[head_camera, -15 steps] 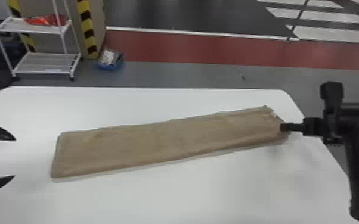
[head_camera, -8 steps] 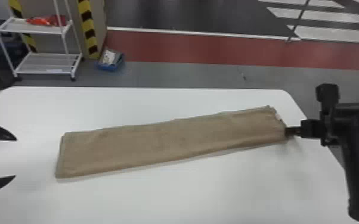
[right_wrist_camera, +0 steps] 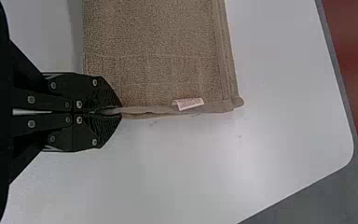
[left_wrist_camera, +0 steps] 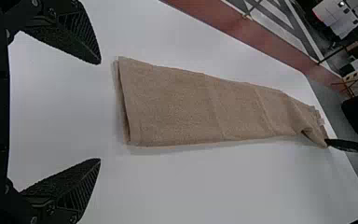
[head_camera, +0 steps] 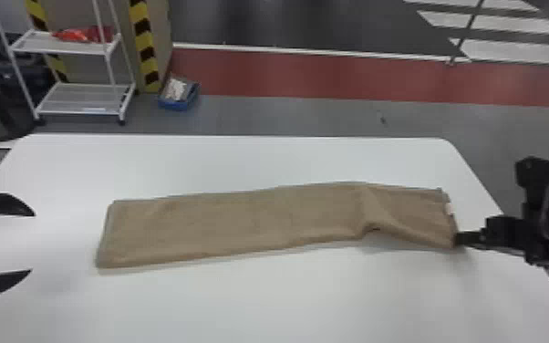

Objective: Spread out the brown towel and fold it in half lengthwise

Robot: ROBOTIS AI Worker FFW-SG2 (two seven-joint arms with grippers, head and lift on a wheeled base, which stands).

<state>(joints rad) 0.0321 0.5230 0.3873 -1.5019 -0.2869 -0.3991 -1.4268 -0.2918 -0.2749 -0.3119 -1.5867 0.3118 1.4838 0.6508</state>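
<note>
Brown towel [head_camera: 241, 223] lies on the white desk [head_camera: 260, 303] as a long, narrow strip, and the likeliest trouble is at its right end. There the right hand [right_wrist_camera: 120, 112] is clenched on the near corner, and a crease [head_camera: 371, 212] crosses the cloth a little inward, its near edge lifted into a small hump. If that corner is pushed toward the middle rather than drawn outward, the hump would probably grow and leave the fold crooked. Releasing it with the slack still there could set the crease in place. A hard outward pull might instead drag the whole strip, since the left hand [left_wrist_camera: 100, 110] is spread and empty, just beside the left end, with nothing pinning it; the right end also sits near the desk's side edge, so too much of a pull could carry it over. The layers part slightly at the left end, so a careless grasp there might catch only the upper one. As for direction, the long axis runs crosswise in front of the robot, from left to right, at a slight slant, the right end a touch farther away. The short end with the pale label [right_wrist_camera: 188, 103] faces right, the other short end left, toward the spread hand.
</note>
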